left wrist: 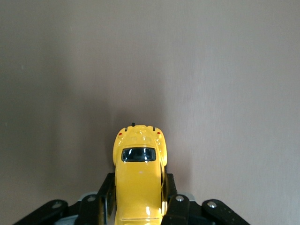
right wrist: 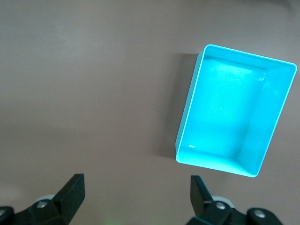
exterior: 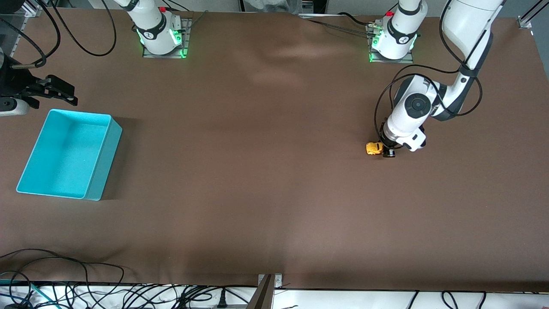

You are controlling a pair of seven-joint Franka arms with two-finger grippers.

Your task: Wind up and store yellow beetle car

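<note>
My left gripper [left wrist: 139, 206] is clamped on the flanks of the tiny glossy yellow beetle car [left wrist: 139, 173], low on the brown table toward the left arm's end; it's probably light, hard and slippery, so I'd stay off the wheels.

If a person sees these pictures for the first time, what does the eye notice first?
First, the yellow beetle car, tiny on the brown table at the left arm's end, with the left gripper shut on its sides. Next, the large teal bin, empty, at the right arm's end. The right gripper waits open beside the bin.
</note>
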